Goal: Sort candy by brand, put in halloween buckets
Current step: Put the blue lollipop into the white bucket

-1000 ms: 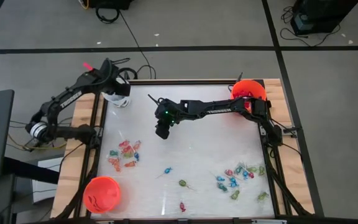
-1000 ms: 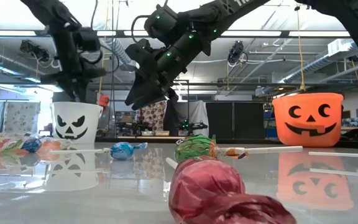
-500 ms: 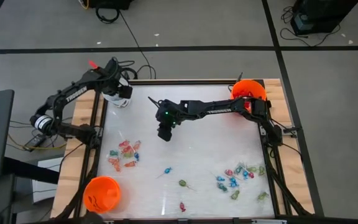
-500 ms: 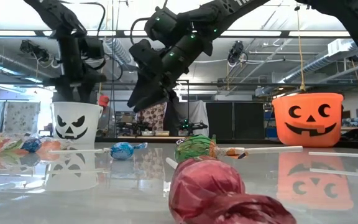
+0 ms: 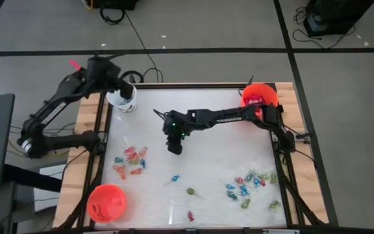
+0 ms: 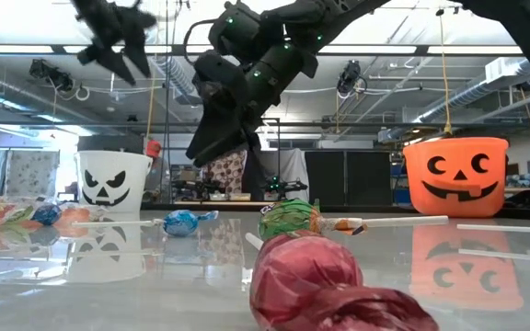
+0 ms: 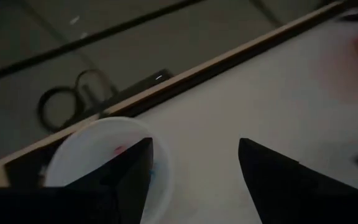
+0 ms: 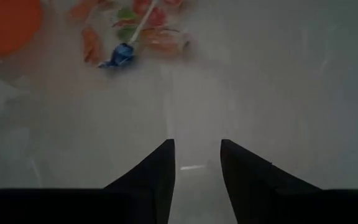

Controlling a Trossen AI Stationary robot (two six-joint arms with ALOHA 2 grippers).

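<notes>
With your left hand (image 7: 194, 180) spread empty above the white bucket (image 5: 121, 99), bring your right hand (image 5: 173, 147), fingers parted and holding nothing, straight down over one sweet in the left cluster of candy (image 5: 130, 162) on the worktop (image 5: 219, 156).

Both dark arms carry white lettering; the right shows green lights.

Empty, parted claw (image 8: 194, 163) over table (image 8: 291, 87)
</notes>
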